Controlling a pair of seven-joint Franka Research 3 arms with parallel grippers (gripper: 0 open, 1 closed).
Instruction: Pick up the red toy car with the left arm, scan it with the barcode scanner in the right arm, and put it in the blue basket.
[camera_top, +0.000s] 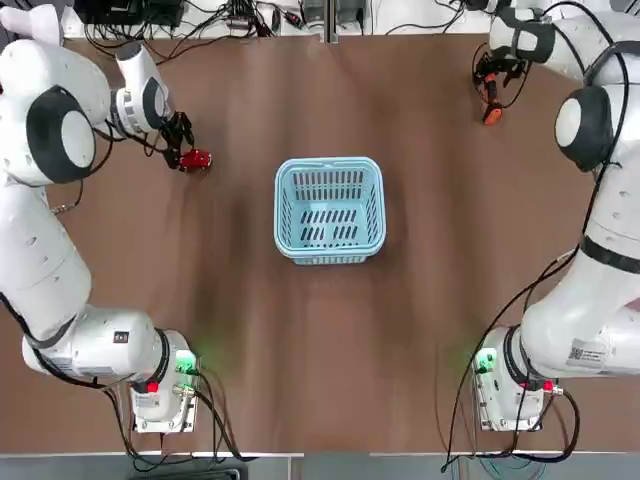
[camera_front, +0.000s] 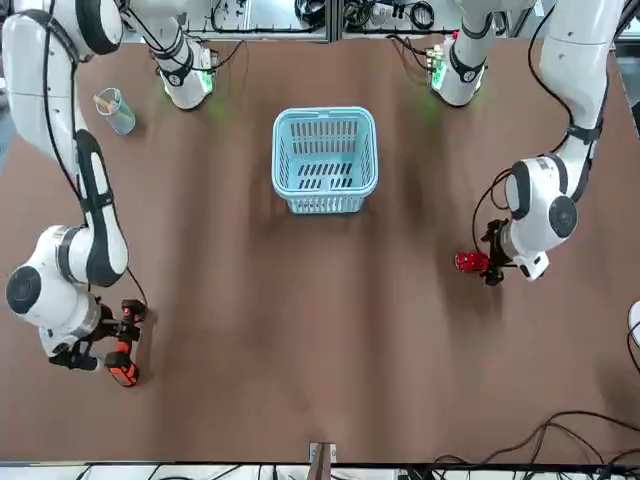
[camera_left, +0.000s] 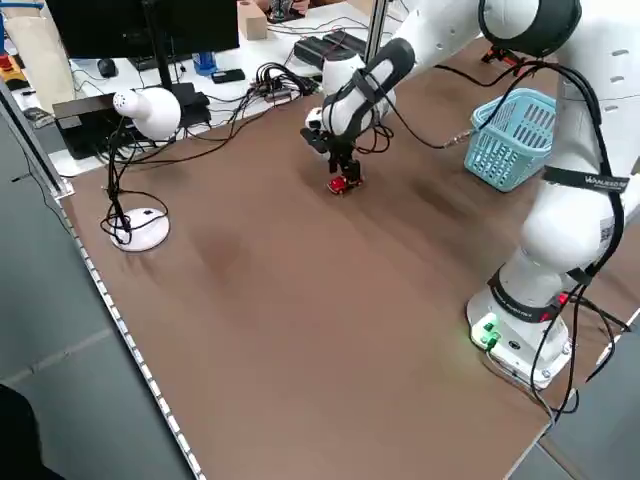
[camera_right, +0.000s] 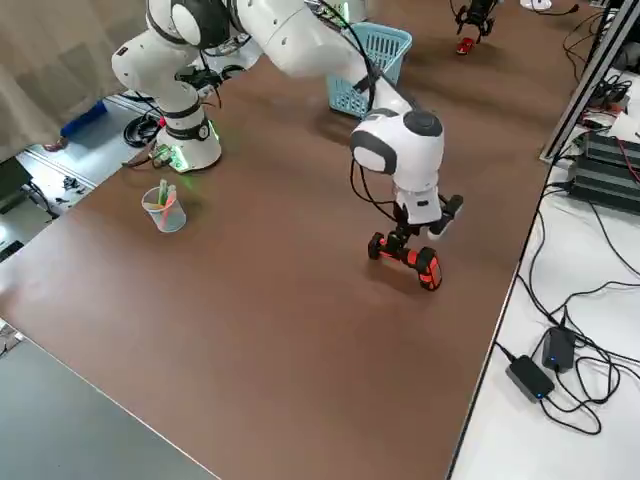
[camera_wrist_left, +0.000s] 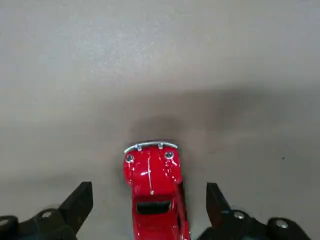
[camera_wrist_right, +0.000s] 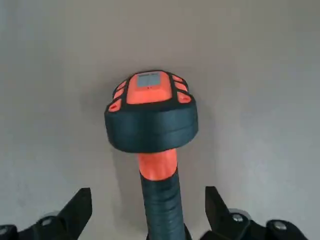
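Note:
The red toy car (camera_top: 196, 158) (camera_wrist_left: 155, 192) stands on the brown table at the far left. My left gripper (camera_top: 182, 148) (camera_wrist_left: 148, 200) is low over it and open, one finger on each side of the car without touching it. At the far right lies the barcode scanner (camera_top: 492, 112) (camera_wrist_right: 151, 120), black with an orange head. My right gripper (camera_top: 490, 88) (camera_wrist_right: 147, 206) straddles its handle, open, with gaps on both sides. The light blue basket (camera_top: 330, 172) (camera_front: 325, 118) stands in the middle of the table with nothing in it.
A clear cup (camera_front: 115, 110) holding small items stands near the right arm's base. A white lamp-like stand (camera_left: 142, 112) sits at the table's far left corner. Cables and electronics (camera_top: 230, 18) lie beyond the far edge.

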